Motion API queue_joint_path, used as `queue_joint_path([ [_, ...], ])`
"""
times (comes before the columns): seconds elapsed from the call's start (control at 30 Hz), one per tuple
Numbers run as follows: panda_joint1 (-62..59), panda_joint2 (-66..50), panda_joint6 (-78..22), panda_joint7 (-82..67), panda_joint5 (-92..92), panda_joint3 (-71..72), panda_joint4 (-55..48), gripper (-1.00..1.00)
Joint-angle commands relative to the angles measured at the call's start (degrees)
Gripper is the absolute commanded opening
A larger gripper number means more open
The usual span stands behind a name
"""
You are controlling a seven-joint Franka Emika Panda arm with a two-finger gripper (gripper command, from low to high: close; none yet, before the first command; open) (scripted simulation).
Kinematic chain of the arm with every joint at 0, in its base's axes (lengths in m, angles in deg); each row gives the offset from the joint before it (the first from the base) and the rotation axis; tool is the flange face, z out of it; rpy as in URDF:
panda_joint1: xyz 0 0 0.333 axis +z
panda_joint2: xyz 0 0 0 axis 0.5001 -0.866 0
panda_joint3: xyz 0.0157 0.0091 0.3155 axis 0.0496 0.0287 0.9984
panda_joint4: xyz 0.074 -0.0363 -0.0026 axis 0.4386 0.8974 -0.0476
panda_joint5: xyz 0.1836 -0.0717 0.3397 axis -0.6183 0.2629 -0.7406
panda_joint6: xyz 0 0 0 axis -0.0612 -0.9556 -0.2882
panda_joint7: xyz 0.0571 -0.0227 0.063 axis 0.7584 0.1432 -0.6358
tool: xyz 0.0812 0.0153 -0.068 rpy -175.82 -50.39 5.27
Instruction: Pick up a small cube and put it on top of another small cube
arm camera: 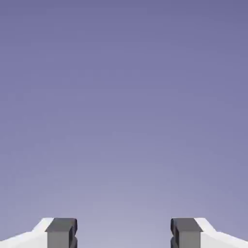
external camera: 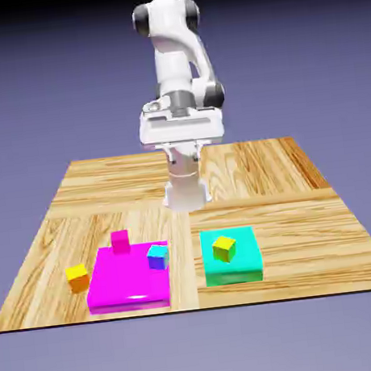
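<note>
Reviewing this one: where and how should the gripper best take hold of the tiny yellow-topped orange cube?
Probably from straight above, fingers closing on two opposite orange side faces of the yellow-topped cube. It sits flat on the bare table, just off the magenta slab toward the exterior view's left, so the faces not turned to the slab look clearest. The gripper is open.

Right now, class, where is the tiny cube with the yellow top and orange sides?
In the exterior view, the yellow-topped orange cube sits on the table at lower left, beside the flat magenta slab.
</note>
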Motion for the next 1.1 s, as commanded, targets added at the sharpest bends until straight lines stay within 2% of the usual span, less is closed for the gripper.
queue_joint_path([
  [0.0, 0.13, -0.97, -0.67, -2.5, -0.6, -0.73, -0.57, 0.0],
  [1.07, 4.17, -32.06, -22.21, -82.23, -19.75, -23.96, -18.66, 0.0],
])
